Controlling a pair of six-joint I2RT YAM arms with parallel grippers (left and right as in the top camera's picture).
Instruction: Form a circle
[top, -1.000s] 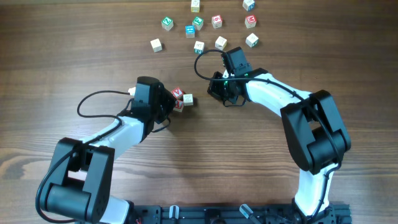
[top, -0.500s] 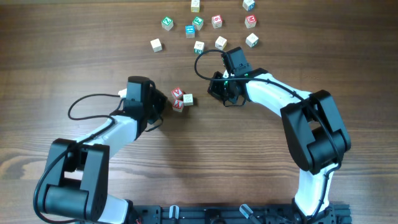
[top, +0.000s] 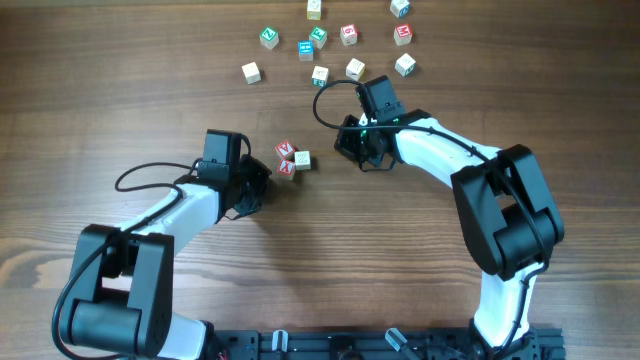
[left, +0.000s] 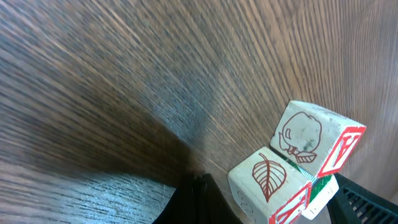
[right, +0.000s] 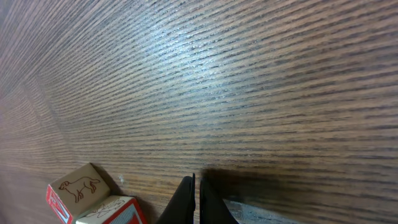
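Three clustered cubes (top: 291, 158), perhaps eleven scattered cubes (top: 320, 74), two arms (top: 190, 210)

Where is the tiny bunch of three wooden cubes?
In the overhead view, the tight bunch of three small wooden letter cubes sits mid-table between the left pincer and right pincer, below the scattered coloured cubes.

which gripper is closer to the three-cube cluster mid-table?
Left. The left gripper sits just beside the three-cube cluster on its left, with a small gap. The right gripper is on the opposite side, clearly farther off.
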